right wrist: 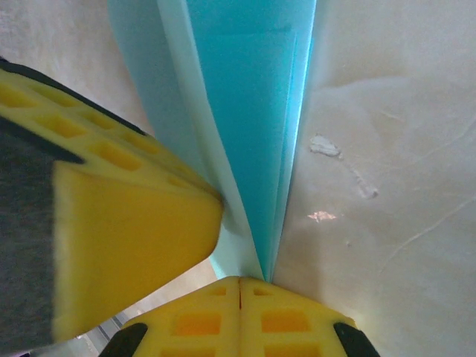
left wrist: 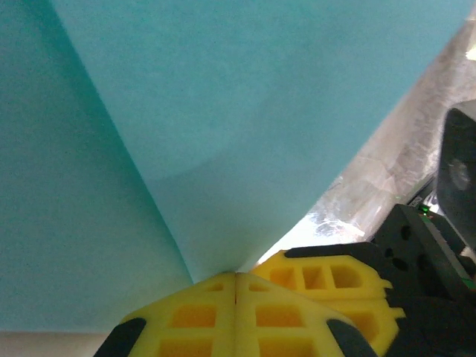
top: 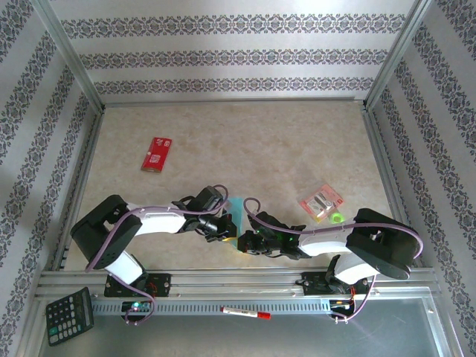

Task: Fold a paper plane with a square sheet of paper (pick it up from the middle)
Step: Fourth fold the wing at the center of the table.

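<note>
Teal sheet of paper point(top: 236, 210), creased into a narrow layered shape, sits at the near centre of the worktop point(top: 245, 141), held between both arms. Jaws of the left gripper point(left wrist: 236, 279) are closed on a folded edge, and jaws of the right gripper point(right wrist: 239, 282) are closed on the stacked folded edges. Judgement: very light, limp, easily torn, so grip near the creases. The red packet point(top: 157, 154) and pink-and-yellow packet point(top: 321, 201) lie well apart; only the two grippers crowd each other.
</note>
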You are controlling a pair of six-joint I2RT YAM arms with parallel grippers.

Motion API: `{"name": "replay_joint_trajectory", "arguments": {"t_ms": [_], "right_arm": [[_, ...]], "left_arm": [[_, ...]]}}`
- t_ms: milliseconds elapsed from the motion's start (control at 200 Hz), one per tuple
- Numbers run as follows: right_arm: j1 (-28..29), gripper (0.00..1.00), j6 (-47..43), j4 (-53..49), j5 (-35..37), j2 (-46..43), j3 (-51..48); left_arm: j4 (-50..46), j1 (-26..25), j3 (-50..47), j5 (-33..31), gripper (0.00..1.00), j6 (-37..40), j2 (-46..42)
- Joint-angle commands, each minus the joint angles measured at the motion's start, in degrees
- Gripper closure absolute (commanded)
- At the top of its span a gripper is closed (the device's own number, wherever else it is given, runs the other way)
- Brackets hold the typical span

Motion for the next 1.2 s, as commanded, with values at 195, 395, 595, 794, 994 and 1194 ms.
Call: {"name": "replay_joint_trajectory", "arguments": {"t_ms": [195,395,595,794,994,1194], "right_arm": [[0.19,1.0,-1.34,-16.75,1.62,4.42,-2.68],[0.37,1.0,-2.46,-19.68,1.94,4.93,-1.8],[0.55,1.0,-2.81,-20.74,1.85,4.9,-1.25],[0.55,1.0,-3.13,-21.01,1.86,5.0,-1.25],[0.56,1.0,-3.29,-21.17,1.76,4.99,-1.25],[0.79,1.0,-3.08,-21.18,1.93,4.63,-1.53]], "left_arm": [[4.94,0.69,-1.52,0.11,1.0,0.56,3.88],[2.9,3.05,-0.72,0.88,1.0,2.89,3.41],[1.4,5.53,0.55,2.09,1.0,4.95,3.78],[-0.96,7.47,3.95,2.87,1.0,7.74,4.72],[-1.32,9.78,6.7,3.02,0.97,9.67,7.28],[-3.21,11.84,9.38,2.14,0.96,12.0,8.5]]}}
